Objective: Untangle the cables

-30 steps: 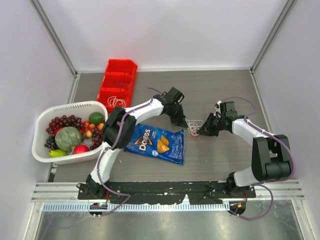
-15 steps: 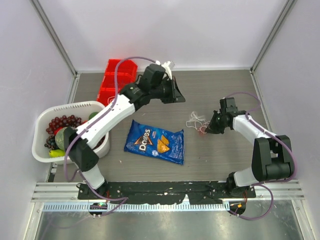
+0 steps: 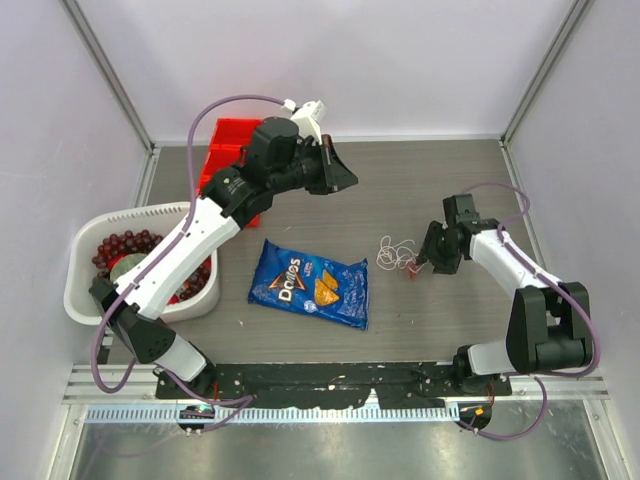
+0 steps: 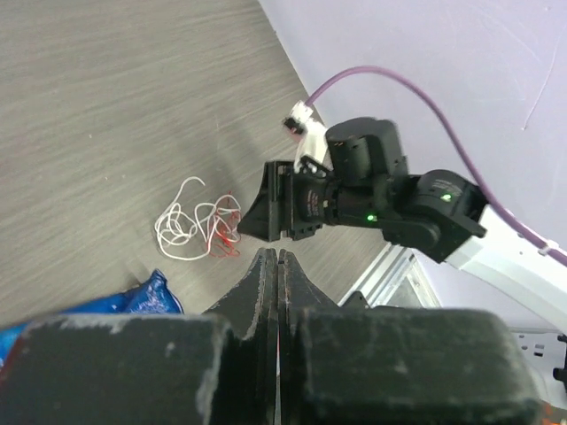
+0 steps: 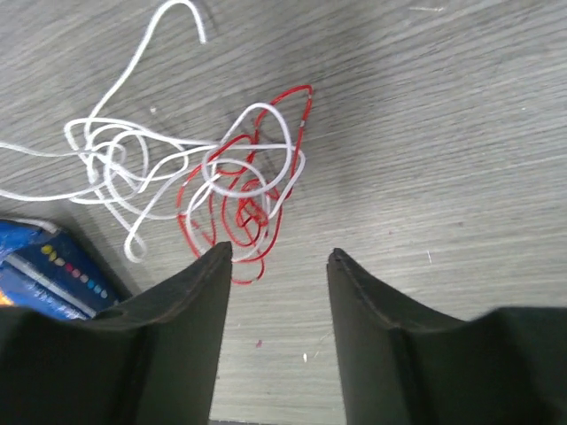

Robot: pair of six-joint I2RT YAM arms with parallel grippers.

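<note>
The cables (image 5: 204, 177) lie loose on the counter (image 3: 440, 190), right of its middle, between the Doritos bag (image 3: 310, 285) and the counter's right edge, close to the bag's right end but not clearly touching it. Only two colours show: a white cord (image 5: 115, 150) sprawled in open loops, and a red cord (image 5: 190, 232) wound into a tighter knot, with one white loop threaded through it.

The right gripper (image 5: 279, 257) hangs low just beside the red knot, its jaws parted with nothing between them. The left gripper (image 4: 277, 257) is raised over the far middle part of the counter, near the red bins (image 3: 235, 165). Its jaws are pressed together and no cord shows in them.

These cords look very thin, limp and nearly weightless. They will probably drag as one clump when pulled, rather than sliding apart, and a strand lying flat on the wood grain could slip out from under a fingertip.

The likeliest holds are the parts that stand clear of the rest. One is the hooked free end (image 5: 177, 9) of the white cord, on the side of the tangle away from the right gripper. Another is the red loop that juts out at the tangle's edge. Pinching the crossing itself would likely tighten the tangle, and one strand would need pinning while the other is drawn off gently.
</note>
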